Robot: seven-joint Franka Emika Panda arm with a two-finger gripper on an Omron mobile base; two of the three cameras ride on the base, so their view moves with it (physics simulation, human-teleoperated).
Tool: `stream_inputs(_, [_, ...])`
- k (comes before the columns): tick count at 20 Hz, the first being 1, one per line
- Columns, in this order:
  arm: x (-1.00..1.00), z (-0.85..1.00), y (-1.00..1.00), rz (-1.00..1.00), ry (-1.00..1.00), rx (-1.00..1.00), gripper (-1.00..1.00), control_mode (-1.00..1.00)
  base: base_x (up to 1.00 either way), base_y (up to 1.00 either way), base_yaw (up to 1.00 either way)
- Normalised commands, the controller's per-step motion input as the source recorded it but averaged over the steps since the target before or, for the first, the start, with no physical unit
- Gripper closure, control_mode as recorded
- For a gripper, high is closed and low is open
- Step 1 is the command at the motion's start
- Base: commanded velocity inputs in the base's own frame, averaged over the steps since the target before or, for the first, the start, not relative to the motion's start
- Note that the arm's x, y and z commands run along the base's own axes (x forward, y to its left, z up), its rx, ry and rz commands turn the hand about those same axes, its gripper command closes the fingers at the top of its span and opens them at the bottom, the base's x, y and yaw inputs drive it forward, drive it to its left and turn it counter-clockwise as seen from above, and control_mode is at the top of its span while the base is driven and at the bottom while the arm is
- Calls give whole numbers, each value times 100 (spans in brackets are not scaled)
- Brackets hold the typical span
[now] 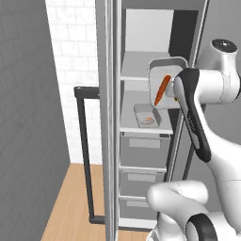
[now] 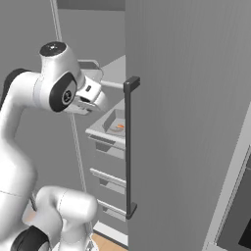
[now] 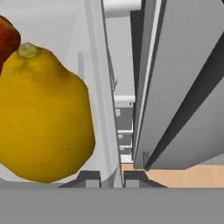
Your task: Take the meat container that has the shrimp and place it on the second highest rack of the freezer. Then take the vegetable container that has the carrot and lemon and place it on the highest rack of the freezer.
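Veg tub (image 1: 165,77) is up at freezer (image 1: 141,117) height, tipped so its open side faces the left base camera; carrot (image 1: 162,90) shows inside it, running diagonally. Tub sits in front of the top rack (image 1: 141,66), right of centre in the opening; can't tell if it touches the rack.

Arm: rises from the base, elbow low at right in the left base view, forearm angling up-left to the tub's lower right corner. Gripper (image 3: 112,178) is pinched nearly shut on the tub's wall (image 3: 103,109); fingertips (image 3: 92,179) sit either side of that thin clear edge in the hand view.

Meat tub (image 1: 148,117) with the shrimp (image 1: 149,121) lies flat on the second rack (image 1: 136,127), below the veg tub and well apart from it.

View differences:
- Left base: looks straight into the open freezer, showing both racks, drawers (image 1: 143,150) below, carrot in the tub, and door handle (image 1: 84,155) at left.
- Right base: wrist (image 2: 86,98) is at the freezer opening, the door (image 2: 186,122) blocks most of the interior; meat tub (image 2: 116,125) seen on its rack past the handle (image 2: 129,147).
- Hand: lemon (image 3: 43,118) close up, pressed against the tub wall; carrot end (image 3: 8,39) at top left; wood floor (image 3: 183,175) below.
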Motion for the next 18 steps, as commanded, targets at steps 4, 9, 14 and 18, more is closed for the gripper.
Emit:
stream_inputs(4, [100, -25, 0, -8, -11, 0, 100, -100, 0, 0, 0])
stream_inputs(9, [81, -5, 0, -7, -5, 0, 100, -100, 0, 0, 0])
stream_inputs(14, [81, 8, -2, -5, 0, 0, 100, -100, 0, 0, 0])
stream_inputs(18, [70, 23, -13, -2, 2, 0, 100, -100, 0, 0, 0])
